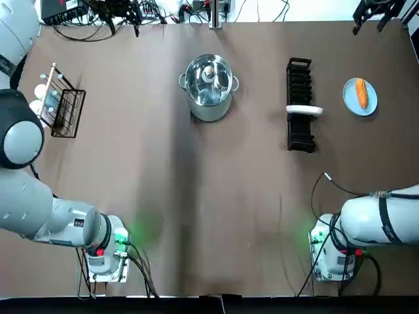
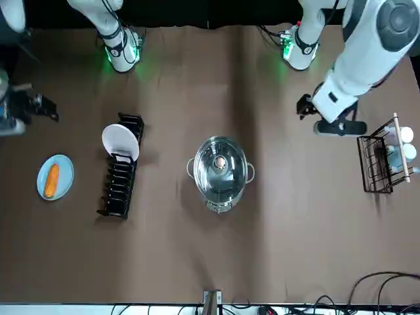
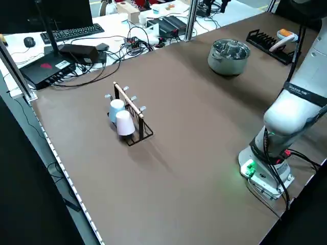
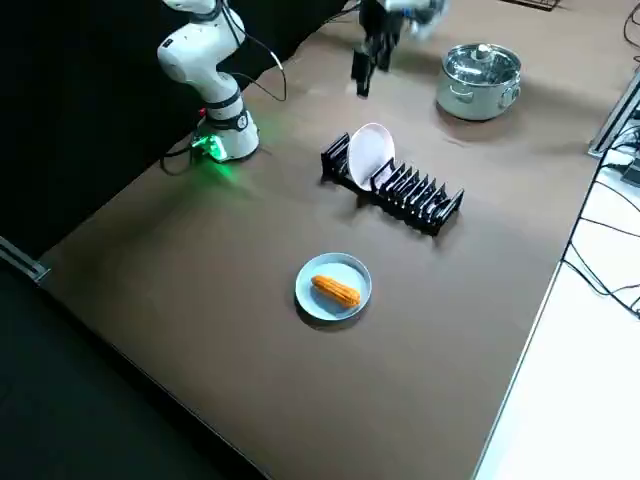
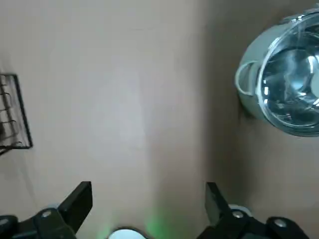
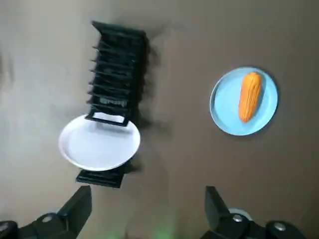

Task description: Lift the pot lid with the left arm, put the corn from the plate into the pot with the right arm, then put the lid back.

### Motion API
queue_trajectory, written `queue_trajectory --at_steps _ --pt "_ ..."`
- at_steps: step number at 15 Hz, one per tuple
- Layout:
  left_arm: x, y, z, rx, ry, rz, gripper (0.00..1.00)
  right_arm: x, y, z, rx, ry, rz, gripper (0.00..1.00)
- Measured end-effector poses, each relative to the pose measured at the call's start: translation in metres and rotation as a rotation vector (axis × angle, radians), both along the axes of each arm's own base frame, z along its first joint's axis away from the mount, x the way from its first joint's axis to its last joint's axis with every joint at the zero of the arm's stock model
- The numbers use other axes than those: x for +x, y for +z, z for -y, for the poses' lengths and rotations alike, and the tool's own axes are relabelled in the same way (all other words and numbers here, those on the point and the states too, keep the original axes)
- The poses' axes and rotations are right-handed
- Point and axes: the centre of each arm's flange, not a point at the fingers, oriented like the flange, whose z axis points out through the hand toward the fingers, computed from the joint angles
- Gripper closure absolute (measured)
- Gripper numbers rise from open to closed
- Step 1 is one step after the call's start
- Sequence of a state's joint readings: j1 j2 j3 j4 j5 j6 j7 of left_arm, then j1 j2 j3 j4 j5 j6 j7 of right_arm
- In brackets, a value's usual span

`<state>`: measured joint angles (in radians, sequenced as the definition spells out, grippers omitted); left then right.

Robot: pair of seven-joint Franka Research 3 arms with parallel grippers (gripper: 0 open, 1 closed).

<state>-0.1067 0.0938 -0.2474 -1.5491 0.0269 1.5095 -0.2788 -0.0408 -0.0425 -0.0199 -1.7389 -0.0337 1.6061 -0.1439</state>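
**Opening configuration, nothing yet grasped.** The pot (image 1: 208, 91) stands mid-desk with its glass lid (image 2: 220, 161) seated, which keeps the knob presented upward for a top grasp. The corn (image 1: 361, 93) lies along the blue plate (image 1: 350, 101), exposed from above for the same reason. The left arm (image 2: 357, 59) is raised and bent, with the left jaws released and pointing down at the desk (image 1: 196, 196). The pot lies well apart from them, farther out and toward the robot's right. The right arm (image 4: 200, 40) is likewise raised, its right jaws spread and empty, high over the desk. The corn sits well below them, with the dish rack (image 1: 300, 124) and its white plate (image 6: 99, 142) also beneath, on the pot's side. By this judgement, lifting the lid comes first.
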Motion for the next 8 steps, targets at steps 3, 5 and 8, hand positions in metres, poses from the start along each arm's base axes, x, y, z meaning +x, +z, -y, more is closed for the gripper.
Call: queue_trajectory --at_steps 3,5,8 --pt "-0.004 -0.019 0.038 -0.016 0.061 -0.027 0.00 0.027 -0.062 0.031 0.002 -0.048 -0.076 0.00" --pt "-0.004 -0.043 0.078 -0.021 0.093 -0.019 0.00 0.045 -0.104 0.061 0.002 -0.091 -0.078 0.00" --pt "-0.008 -0.093 0.151 -0.037 0.128 -0.010 0.00 0.068 -0.165 0.103 -0.001 -0.147 -0.050 0.00"
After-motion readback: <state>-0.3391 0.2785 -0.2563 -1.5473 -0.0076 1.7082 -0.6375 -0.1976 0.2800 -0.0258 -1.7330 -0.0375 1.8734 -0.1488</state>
